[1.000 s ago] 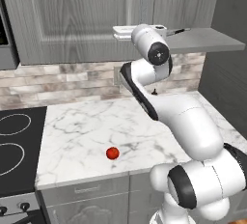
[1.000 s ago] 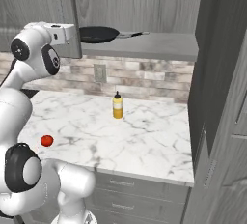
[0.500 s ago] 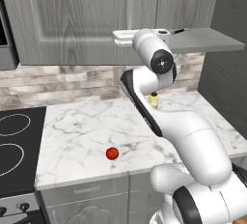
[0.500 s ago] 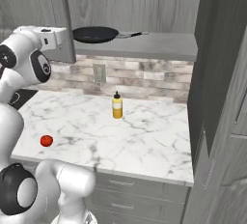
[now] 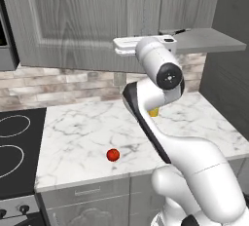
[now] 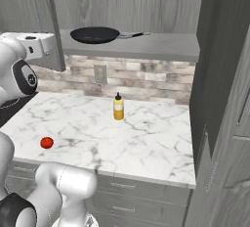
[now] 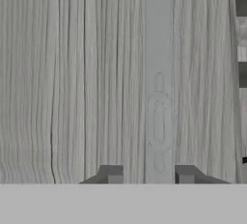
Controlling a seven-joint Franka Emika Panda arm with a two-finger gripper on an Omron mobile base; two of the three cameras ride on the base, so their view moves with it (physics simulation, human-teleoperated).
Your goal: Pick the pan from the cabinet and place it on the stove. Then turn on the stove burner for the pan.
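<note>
Pan: the black frying pan (image 6: 95, 35) is sitting flat on the open cabinet's shelf (image 6: 146, 49), its thin handle (image 6: 133, 35) pointing toward the shelf's right side, which makes it the obvious thing to grasp.
Cabinet: the cabinet door (image 6: 53, 23) is standing swung out at the shelf's left end, still covering the shelf's left part.
Gripper: the gripper (image 7: 149, 175) is facing a grey wood-grain panel (image 7: 96, 73) close up, its two dark tips parted by a moderate gap; the door's upright handle is sitting between them. Whether it is touching the panel, I cannot tell.
Hand: the white hand (image 5: 143, 45) is hanging level with the shelf, left of the pan.
Stove: the black cooktop (image 5: 14, 157) is lying at the counter's left end, well apart from the pan.
Open room: the marble counter (image 6: 122, 133) is carrying just a yellow bottle (image 6: 118, 107) and a small red ball (image 5: 113, 155), so a lowered pan would probably pass freely.
Edges: the shelf lip and door edge are looking like the tight spots.
</note>
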